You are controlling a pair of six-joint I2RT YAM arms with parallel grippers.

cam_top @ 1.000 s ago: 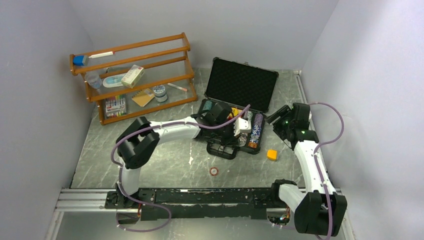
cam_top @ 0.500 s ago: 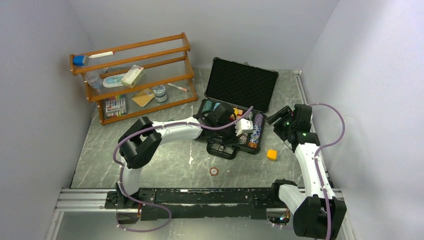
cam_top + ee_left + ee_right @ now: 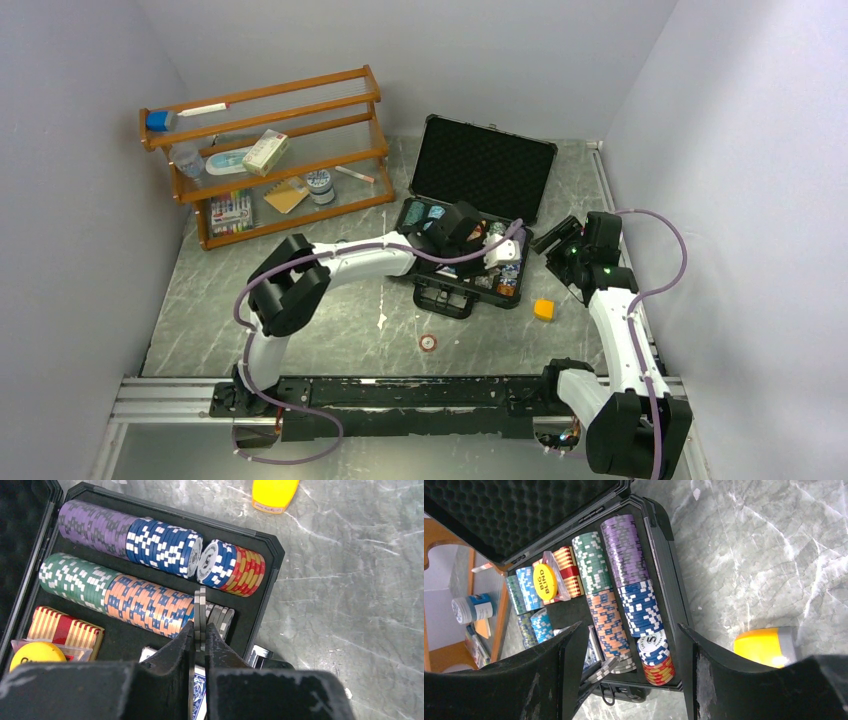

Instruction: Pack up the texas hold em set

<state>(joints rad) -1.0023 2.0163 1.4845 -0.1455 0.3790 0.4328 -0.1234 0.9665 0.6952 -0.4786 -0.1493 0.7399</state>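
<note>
The black case [image 3: 485, 170] lies open where it was, and the left arm [image 3: 350, 262] has reached further right across it. The left gripper [image 3: 200, 630] is clenched on a grey chip [image 3: 200, 602] at the end of the orange chip row [image 3: 150, 607]. The right gripper [image 3: 629, 630] hangs spread wide beside the case.

Left pincer [image 3: 497, 254] slid further right across the case [image 3: 443, 299] over the last second, ending up by the chip rows [image 3: 511, 268]. Right arm [image 3: 622, 315] maybe nudged back a touch, hard to tell from above.
</note>
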